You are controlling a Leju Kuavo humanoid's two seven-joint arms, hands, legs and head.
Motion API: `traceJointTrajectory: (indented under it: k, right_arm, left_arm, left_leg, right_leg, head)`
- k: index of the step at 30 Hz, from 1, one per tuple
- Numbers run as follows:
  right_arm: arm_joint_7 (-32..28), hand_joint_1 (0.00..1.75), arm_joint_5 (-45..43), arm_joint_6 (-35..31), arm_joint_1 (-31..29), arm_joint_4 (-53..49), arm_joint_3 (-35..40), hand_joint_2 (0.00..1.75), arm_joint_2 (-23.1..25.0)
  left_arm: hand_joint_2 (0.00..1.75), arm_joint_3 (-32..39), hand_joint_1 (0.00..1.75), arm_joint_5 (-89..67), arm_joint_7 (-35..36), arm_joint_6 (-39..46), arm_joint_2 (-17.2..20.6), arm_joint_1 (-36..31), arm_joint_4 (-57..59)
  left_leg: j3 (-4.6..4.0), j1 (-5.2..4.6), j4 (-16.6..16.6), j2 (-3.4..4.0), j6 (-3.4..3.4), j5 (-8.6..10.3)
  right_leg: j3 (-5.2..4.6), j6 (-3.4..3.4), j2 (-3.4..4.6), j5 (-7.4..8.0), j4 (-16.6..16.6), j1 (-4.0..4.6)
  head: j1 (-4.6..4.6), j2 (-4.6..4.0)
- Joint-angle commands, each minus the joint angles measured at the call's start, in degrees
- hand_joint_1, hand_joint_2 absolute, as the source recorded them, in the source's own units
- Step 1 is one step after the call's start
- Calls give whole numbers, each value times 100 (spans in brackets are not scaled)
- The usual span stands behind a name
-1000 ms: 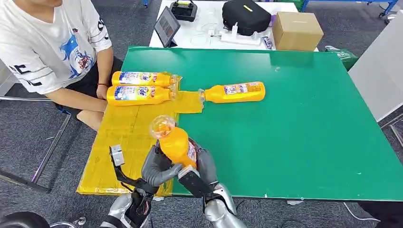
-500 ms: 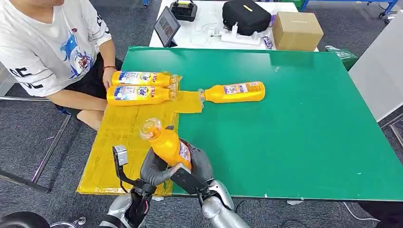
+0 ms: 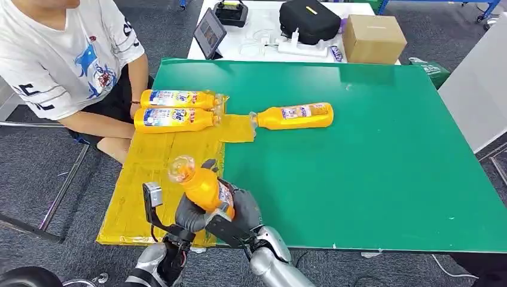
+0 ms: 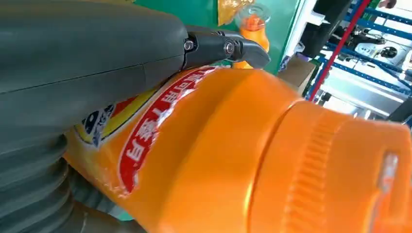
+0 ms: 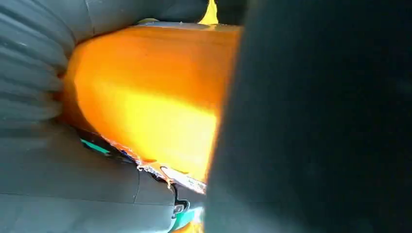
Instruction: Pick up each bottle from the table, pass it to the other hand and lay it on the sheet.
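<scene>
- One robot hand grips one orange bottle (image 3: 203, 186) now: my right robot hand wraps its body, my left robot hand (image 3: 190, 214) still open against it, above the near edge where the green tabletop (image 3: 370, 161) meets the yellow sheet (image 3: 158, 173).
- If my right lets go before my left is firm, I judge the bottle could drop.
- It tilts cap-first toward the sheet; laid carelessly, it might roll into the two bottles (image 3: 173, 109) lying there.

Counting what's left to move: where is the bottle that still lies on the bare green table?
In the head view the bottle on the green lies on its side toward the table's far left, its cap touching the yellow sheet, right of the two bottles on the sheet.
</scene>
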Motion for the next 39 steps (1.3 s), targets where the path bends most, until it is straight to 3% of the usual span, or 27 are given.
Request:
traceJointTrajectory:
  k: [1,12,13,14,24,25,26,27,29,34,38,39]
  right_arm:
    - [46,175,73,152,-82,623,647,175,53]
    - [84,175,36,53,-35,531,599,175,-10]
    - [72,154,32,2,-27,487,576,175,-23]
    - [36,33,-32,-118,13,401,484,175,-14]
    - [36,33,-32,-114,4,394,485,175,-8]
    - [36,0,-32,-114,4,394,485,175,-8]
    - [19,0,-109,-108,38,315,420,175,-8]
    - [8,0,-174,-11,46,211,396,0,-38]
    - [-99,0,-371,134,128,-150,288,0,-140]
    - [-326,0,-1204,859,747,-2219,-206,0,-699]
    - [-434,0,-1618,1192,1230,-3600,-663,0,-896]
    - [-542,0,-1653,1088,1375,-3989,-784,0,-877]
  left_arm:
    - [175,-36,175,296,9,-207,-197,-222,83]
    - [175,-41,175,40,-116,95,-211,-146,-120]
    - [175,-36,175,24,-120,114,-220,-134,-155]
    - [175,-22,175,10,-123,142,-229,-114,-191]
    - [175,-21,175,10,-123,142,-228,-113,-193]
    - [175,-21,175,10,-123,142,-228,-113,-193]
    - [175,-18,175,-88,-177,236,-221,-93,-253]
    - [175,5,175,-126,-190,297,-228,-88,-305]
    - [175,64,175,-288,-276,545,-243,-93,-407]
    - [175,326,175,-1352,-818,1890,-224,-197,-803]
    - [175,731,175,-2512,-1304,3321,-166,-460,-915]
    - [175,904,175,-3095,-1481,4064,-153,-561,-870]
  left_leg:
    - [26,6,2,-7,-3,-13]
    - [22,7,3,-14,-3,-11]
    - [20,6,2,-14,-3,-9]
    - [40,11,6,-13,-5,-20]
    - [14,4,1,-11,-2,-6]
    - [22,7,3,-11,-3,-11]
    - [16,4,1,-10,-2,-7]
    - [13,4,0,-9,-2,-6]
    - [10,4,2,-11,-2,-5]
    - [7,6,7,-26,-1,-6]
    - [0,3,4,-17,-2,-2]
    - [5,4,10,-28,-3,-8]
  right_leg:
    - [31,-8,-15,-14,-2,7]
    - [29,-8,-22,-14,-2,9]
    - [26,-7,-21,-12,-2,8]
    - [48,-12,-24,-22,-2,14]
    - [17,-5,-17,-9,-3,5]
    - [27,-7,-19,-13,-3,9]
    - [20,-6,-18,-10,-2,6]
    - [16,-5,-16,-8,-2,5]
    - [14,-5,-18,-8,-2,6]
    - [17,-5,-33,-12,0,7]
    - [6,-5,-22,-7,0,4]
    - [17,-8,-35,-16,7,6]
  head:
    - [0,0]
    - [2,0]
    - [0,0]
    - [0,0]
    - [0,0]
    - [0,0]
    - [2,0]
    - [2,0]
    - [2,0]
    - [2,0]
    - [2,0]
    - [0,0]
